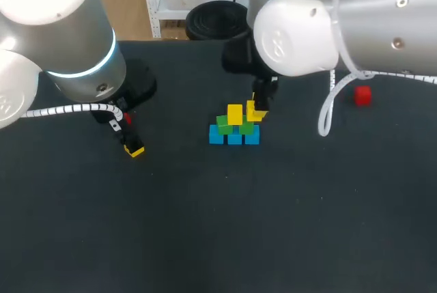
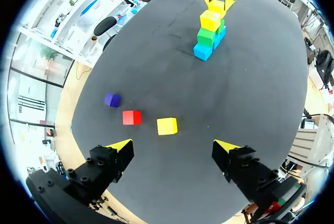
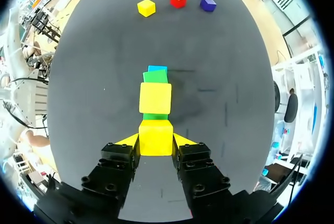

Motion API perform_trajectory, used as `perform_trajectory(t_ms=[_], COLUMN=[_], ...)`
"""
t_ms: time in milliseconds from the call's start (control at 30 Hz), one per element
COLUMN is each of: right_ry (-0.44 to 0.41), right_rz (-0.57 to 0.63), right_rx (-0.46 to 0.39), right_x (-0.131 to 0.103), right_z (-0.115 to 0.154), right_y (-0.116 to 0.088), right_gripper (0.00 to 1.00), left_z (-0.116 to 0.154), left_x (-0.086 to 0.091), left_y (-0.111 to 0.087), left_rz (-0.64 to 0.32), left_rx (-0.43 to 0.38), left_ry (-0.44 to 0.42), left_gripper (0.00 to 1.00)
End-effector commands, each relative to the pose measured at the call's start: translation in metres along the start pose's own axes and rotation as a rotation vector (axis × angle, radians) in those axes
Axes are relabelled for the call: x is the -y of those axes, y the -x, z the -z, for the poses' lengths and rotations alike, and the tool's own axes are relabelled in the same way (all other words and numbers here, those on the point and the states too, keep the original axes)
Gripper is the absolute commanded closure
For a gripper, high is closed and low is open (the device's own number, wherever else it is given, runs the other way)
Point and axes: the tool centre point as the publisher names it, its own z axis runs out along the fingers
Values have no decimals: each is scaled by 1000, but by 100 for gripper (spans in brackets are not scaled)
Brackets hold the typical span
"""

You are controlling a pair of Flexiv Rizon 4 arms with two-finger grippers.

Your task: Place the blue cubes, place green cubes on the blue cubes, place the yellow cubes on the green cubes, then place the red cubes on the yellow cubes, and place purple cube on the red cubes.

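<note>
The right gripper [image 3: 155, 140] pinches a small yellow cube [image 3: 155, 133], likely light, rigid plastic, by opposite flat faces, the surest hold, while the left gripper [image 2: 173, 146] gapes wide, empty.

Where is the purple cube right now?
In the left wrist view, the purple cube lies on the table ahead of the left hand, next to a loose red cube, well apart from the stack.

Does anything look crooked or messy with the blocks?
Not really. The stack stands neat, nothing toppled. One red cube sits alone far off to the right, apart from the other loose cubes.
</note>
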Motion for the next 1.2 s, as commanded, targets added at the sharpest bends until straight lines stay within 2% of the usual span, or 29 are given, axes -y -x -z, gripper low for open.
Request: perform_trajectory(t_ms=[33, 700, 1200], right_ry=[7, 25, 30], right_rz=[2, 18, 26], right_rx=[0, -4, -5], right_x=[2, 5, 4], right_z=[-2, -7, -9], right_y=[1, 5, 7], right_gripper=[88, 88, 84], left_z=[0, 0, 0], left_x=[-2, -2, -2], left_y=[0, 0, 0], left_rz=[-2, -2, -2], left_rx=[0, 0, 0], left_ry=[-5, -5, -5], left_gripper=[0, 0, 0])
